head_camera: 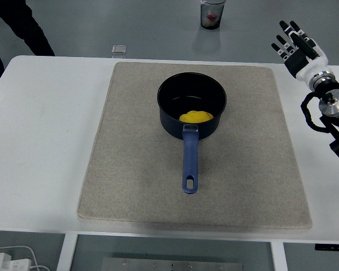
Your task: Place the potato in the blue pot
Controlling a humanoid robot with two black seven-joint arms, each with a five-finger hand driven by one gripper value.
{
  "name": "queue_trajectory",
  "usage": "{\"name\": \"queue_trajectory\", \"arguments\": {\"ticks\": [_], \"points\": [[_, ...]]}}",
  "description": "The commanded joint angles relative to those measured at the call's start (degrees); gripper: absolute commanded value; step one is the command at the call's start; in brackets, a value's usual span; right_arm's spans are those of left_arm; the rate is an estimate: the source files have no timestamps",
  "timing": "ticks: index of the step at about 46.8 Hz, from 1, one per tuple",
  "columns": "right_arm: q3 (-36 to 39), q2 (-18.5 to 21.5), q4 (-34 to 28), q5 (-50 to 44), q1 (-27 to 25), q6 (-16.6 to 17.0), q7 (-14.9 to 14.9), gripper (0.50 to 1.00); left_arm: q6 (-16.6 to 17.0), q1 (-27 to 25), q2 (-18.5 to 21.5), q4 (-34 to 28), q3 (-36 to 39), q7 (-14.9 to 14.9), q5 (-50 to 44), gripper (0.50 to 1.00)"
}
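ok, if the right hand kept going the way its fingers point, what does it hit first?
Nothing, as far as this view shows. The right hand, open, points up and away past the table's far edge, over bare floor. Depth is unclear.

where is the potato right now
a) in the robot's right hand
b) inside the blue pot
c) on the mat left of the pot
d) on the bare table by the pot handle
b: the yellow potato lies inside the blue pot, on its near side by the handle, while the right hand is open and holds nothing, off at the table's far right.
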Motion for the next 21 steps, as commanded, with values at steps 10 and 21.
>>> {"name": "queue_trajectory", "arguments": {"ticks": [10, 21], "points": [[1.28, 0.29, -3.02, -0.06, -0.72, 0.15, 3.03, 0.924, 0.27, 0.78, 0.0, 0.1, -0.01, 0.0, 0.0, 0.996], [1.19, 0.73, -3.2, -1.03, -1.07, -0.46, 9.97, 0.924, 0.36, 0.87, 0.0, 0.1, -0.1, 0.0, 0.0, 0.996]]}}
